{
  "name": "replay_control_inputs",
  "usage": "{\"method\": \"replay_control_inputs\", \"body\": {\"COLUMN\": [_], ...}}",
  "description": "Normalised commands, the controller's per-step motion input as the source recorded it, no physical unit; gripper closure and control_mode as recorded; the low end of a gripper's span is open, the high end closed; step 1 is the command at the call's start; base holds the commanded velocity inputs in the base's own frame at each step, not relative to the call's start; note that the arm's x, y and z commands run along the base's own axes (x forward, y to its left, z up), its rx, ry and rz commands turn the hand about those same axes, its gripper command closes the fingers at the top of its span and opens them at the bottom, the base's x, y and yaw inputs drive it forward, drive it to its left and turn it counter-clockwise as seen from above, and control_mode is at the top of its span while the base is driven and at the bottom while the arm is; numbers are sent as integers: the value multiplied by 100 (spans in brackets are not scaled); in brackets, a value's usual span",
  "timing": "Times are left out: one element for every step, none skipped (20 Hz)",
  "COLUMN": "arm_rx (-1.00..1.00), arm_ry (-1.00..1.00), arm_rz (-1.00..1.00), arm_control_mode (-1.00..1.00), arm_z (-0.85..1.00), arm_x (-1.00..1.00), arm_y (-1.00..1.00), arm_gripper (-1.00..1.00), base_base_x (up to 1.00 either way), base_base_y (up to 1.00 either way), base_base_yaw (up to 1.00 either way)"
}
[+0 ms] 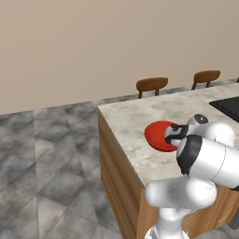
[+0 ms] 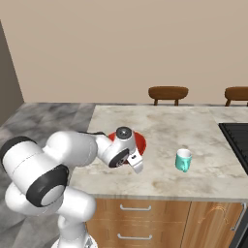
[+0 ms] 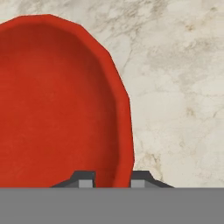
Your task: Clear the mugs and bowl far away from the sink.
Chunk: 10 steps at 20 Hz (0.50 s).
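The wide red bowl [image 3: 57, 100] sits near the left end of the marble island counter [image 2: 164, 126]. It also shows in the left base view as the bowl [image 1: 156, 135] and in the right base view as the bowl [image 2: 139, 140]. My gripper [image 3: 113, 179] is shut on the bowl's rim, with one fingertip inside the rim and one outside. My hand [image 1: 175, 134] covers the bowl's near side. A light teal mug [image 2: 183, 160] stands upright to the right of the bowl, apart from it. The sink is out of view.
A flat black cooktop [image 2: 236, 140] lies in the counter at the far right. Two wooden chairs [image 1: 152, 85] [image 1: 206, 76] stand behind the island. The counter's left edge [image 1: 100, 114] drops to grey tiled floor. Drawers [image 2: 133, 209] run below the front edge.
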Motion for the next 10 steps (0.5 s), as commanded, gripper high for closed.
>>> {"method": "replay_control_inputs", "body": {"arm_rx": [0, 0, 0, 0, 0, 0, 0, 0, 0, 0], "arm_ry": [0, 0, 0, 0, 0, 0, 0, 0, 0, 0], "arm_rz": [0, 0, 0, 0, 0, 0, 0, 0, 0, 0], "arm_control_mode": [-100, -100, -100, -100, -100, -100, -100, -100, -100, -100], "arm_z": [0, 0, 0, 0, 0, 0, 0, 0, 11, 24], "arm_x": [0, 0, 0, 0, 0, 0, 0, 0, 0, 0], "arm_y": [0, 0, 0, 0, 0, 0, 0, 0, 0, 0], "arm_gripper": [100, 100, 100, 100, -100, -100, -100, -100, -100, -100], "base_base_x": [0, 0, 0, 0, 0, 0, 0, 0, 0, 0], "base_base_y": [0, 0, 0, 0, 0, 0, 0, 0, 0, 0], "base_base_yaw": [0, 0, 0, 0, 0, 0, 0, 0, 0, 0]}}
